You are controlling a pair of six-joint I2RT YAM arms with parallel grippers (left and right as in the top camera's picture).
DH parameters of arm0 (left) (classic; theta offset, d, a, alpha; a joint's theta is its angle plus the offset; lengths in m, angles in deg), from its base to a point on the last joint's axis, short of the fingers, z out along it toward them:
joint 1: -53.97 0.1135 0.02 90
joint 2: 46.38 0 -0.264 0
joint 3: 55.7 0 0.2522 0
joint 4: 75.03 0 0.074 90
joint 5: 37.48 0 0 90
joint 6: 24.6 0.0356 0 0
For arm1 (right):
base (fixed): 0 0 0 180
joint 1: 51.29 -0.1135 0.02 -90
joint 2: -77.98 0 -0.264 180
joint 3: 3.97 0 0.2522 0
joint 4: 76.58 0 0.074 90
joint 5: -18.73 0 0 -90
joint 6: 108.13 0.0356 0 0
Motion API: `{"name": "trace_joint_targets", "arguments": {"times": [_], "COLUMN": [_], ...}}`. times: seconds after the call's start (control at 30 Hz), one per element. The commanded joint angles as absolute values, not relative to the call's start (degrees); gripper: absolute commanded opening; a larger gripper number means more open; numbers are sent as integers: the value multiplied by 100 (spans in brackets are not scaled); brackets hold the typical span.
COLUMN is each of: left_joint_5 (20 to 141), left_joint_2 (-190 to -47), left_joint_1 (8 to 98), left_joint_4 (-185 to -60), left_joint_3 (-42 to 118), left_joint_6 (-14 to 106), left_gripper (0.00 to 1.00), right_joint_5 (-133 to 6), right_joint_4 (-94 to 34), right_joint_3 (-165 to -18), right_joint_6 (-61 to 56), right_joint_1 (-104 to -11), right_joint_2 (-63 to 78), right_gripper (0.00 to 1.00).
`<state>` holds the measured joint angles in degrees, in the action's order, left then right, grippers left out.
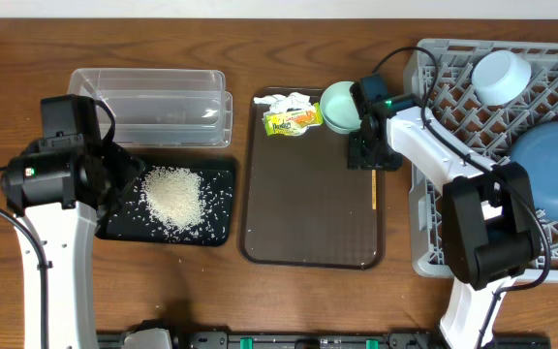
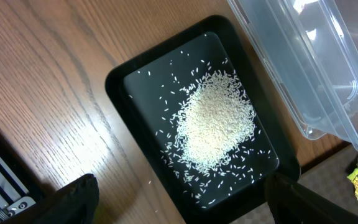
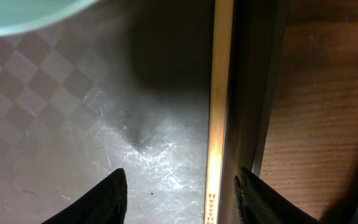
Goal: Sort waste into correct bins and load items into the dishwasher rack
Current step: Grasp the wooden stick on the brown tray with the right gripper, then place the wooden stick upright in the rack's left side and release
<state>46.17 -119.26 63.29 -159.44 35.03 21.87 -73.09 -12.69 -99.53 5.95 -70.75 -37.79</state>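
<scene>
The heap of white rice (image 1: pixel 172 197) lies in the black tray (image 1: pixel 216 233); it also shows in the left wrist view (image 2: pixel 215 123). My left gripper (image 1: pixel 124 184) (image 2: pixel 185 208) is open and empty over that tray's near edge. The clear container (image 1: pixel 148 107) stands behind it. A crumpled tissue (image 1: pixel 294 99) and yellow wrapper (image 1: pixel 289 120) lie at the far end of the brown serving tray (image 1: pixel 308 208), beside the mint-green bowl (image 1: pixel 337 107). My right gripper (image 1: pixel 371 155) (image 3: pixel 182 196) is open over the tray's right rim. The light-blue bowl (image 1: pixel 500 76) and dark-blue bowl (image 1: pixel 555 170) sit in the grey rack (image 1: pixel 434 223). The pink cup is out of view.
A thin light wooden stick (image 1: pixel 372 186) (image 3: pixel 218 112) lies along the brown tray's right rim, between my right fingers. A few stray rice grains (image 2: pixel 149 182) lie on the wooden table beside the black tray. The mint bowl's edge (image 3: pixel 23 15) shows in the right wrist view.
</scene>
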Motion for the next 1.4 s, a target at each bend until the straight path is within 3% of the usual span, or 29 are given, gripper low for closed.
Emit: {"name": "trace_joint_targets", "arguments": {"times": [0.0, 0.67, 0.8, 0.93, 1.03, 1.1, 1.37], "left_joint_5": [4567, 4567, 4567, 4567, 4567, 4567, 4567], "left_joint_2": [-11935, -11935, -11935, -11935, -11935, -11935, -11935], "left_joint_1": [6356, 6356, 6356, 6356, 6356, 6356, 6356], "left_joint_4": [-15970, -15968, -15970, -15970, -15968, -15970, -15970], "left_joint_3": [3590, 3590, 3590, 3590, 3590, 3590, 3590], "left_joint_6": [2139, 2137, 2137, 2139, 2139, 2139, 2137], "left_gripper": [88, 88, 88, 88, 88, 88, 88], "right_joint_5": [-7447, -7362, -7312, -7224, -7069, -6879, -6759], "right_joint_4": [-1293, -1608, -1686, -1732, -1702, -1605, -229], "right_joint_3": [-10034, -9656, -9558, -9486, -9514, -9602, -10753], "right_joint_6": [604, 626, 630, 787, 807, 800, 794], "right_joint_1": [-7112, -7119, -7121, -7119, -7117, -7077, -6798], "right_joint_2": [-3851, -3982, -3991, -3991, -3988, -3988, -3964], "right_gripper": [52, 51, 38, 15, 10, 1, 1]}}
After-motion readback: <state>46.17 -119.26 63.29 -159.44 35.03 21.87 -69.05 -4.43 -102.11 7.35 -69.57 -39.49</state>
